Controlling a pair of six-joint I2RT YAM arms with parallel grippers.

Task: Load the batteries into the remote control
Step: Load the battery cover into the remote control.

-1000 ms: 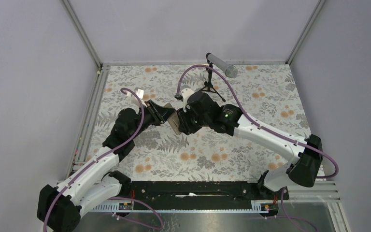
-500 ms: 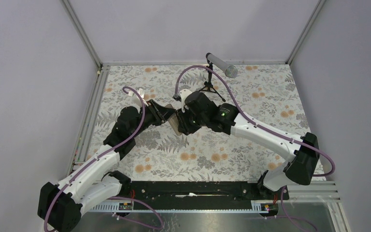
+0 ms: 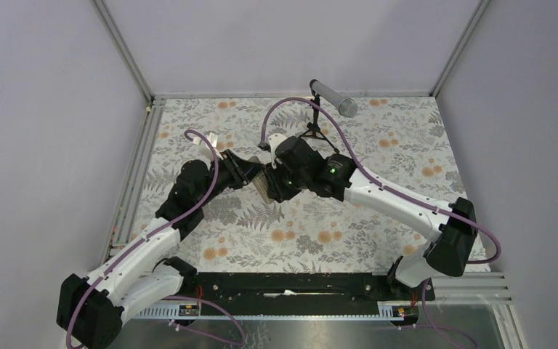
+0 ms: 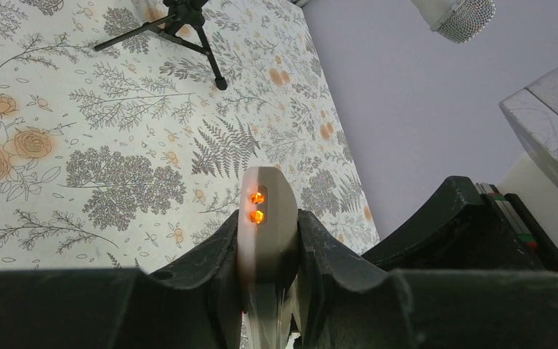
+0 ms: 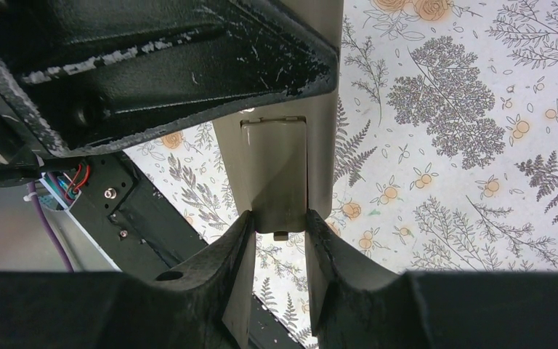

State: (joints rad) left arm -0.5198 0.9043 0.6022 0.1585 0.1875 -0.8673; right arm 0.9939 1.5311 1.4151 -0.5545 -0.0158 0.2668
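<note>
My left gripper [image 4: 267,247] is shut on the remote control [image 4: 267,218], whose rounded end with two glowing orange lights pokes up between the fingers. In the right wrist view the remote's beige-grey back [image 5: 321,145] runs down from under the left gripper [image 5: 152,65]. A flat grey cover piece [image 5: 276,174] lies on that back, and my right gripper [image 5: 279,229] is shut on its lower end. From above, both grippers [image 3: 251,173] [image 3: 270,183] meet mid-table over the remote [image 3: 263,189]. The batteries are out of view.
A microphone [image 3: 330,98] on a small black tripod [image 3: 314,131] stands just behind the right arm near the back wall. The floral mat [image 3: 378,153] is bounded by metal rails, with a black bar [image 3: 290,283] at the near edge.
The right arm has crept slightly left. Both grips are unchanged.
</note>
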